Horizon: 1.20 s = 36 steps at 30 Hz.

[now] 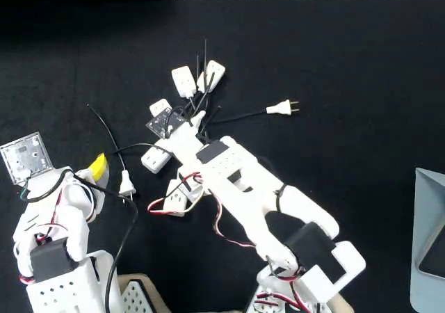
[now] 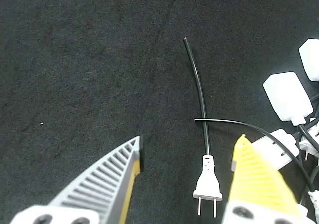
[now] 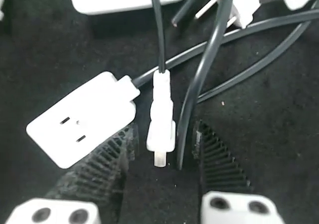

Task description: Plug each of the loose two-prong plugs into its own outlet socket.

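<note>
Several white outlet sockets lie bunched on the black table, among them a pair (image 1: pixel 184 81) at the back and one (image 1: pixel 156 158) nearer the arms. One loose plug (image 1: pixel 281 107) lies apart to the right. Another plug (image 1: pixel 126 185) (image 2: pixel 208 184) lies by the left arm, between the grey and yellow fingers (image 2: pixel 254 174) of my open left gripper (image 2: pixel 190 138), prongs pointing toward the wrist. My right gripper (image 1: pixel 186 129) (image 3: pixel 164 127) is open over the bunch, its black fingers (image 3: pixel 117 152) on either side of a third plug (image 3: pixel 161 127) without touching it. A socket (image 3: pixel 82 118) lies right beside that plug.
Black cables (image 3: pixel 207 69) cross between the sockets, one running between the right gripper's fingers next to the plug. A thin loose cable end (image 2: pixel 192 64) trails from the left plug. A grey-blue bin (image 1: pixel 427 243) stands at the right edge.
</note>
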Motion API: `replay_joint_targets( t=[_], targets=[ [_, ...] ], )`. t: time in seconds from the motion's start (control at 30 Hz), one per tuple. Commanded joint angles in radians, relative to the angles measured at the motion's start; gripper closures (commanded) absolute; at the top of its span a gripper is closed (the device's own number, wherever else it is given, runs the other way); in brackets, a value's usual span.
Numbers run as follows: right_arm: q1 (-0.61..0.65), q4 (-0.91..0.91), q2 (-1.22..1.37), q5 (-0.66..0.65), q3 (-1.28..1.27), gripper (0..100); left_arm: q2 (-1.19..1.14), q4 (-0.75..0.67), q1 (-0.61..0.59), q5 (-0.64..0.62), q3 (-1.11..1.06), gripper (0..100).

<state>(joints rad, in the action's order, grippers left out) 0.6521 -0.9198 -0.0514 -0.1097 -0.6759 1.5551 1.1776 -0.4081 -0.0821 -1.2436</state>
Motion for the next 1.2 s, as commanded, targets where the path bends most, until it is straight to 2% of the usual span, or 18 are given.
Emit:
replay_joint_targets(
  t=[0.0,0.1,0.63,0.77,1.17],
  targets=[
    [0.011,0.015,0.005,0.029,0.079,84.8,0.005,-0.025,-0.008,0.011,0.002,70],
    [0.008,0.014,-0.004,0.032,0.081,88.7,0.005,-0.025,-0.008,0.011,0.002,70],
    [0.011,0.018,0.064,0.028,0.091,89.6,0.005,-0.025,-0.008,0.011,0.002,70],
    [0.009,0.017,0.027,0.025,0.091,99.0,0.005,-0.025,-0.008,0.011,0.002,70],
    [-0.008,-0.060,-0.194,-0.011,0.073,98.7,0.005,-0.023,-0.008,0.011,0.002,70]
  ],
)
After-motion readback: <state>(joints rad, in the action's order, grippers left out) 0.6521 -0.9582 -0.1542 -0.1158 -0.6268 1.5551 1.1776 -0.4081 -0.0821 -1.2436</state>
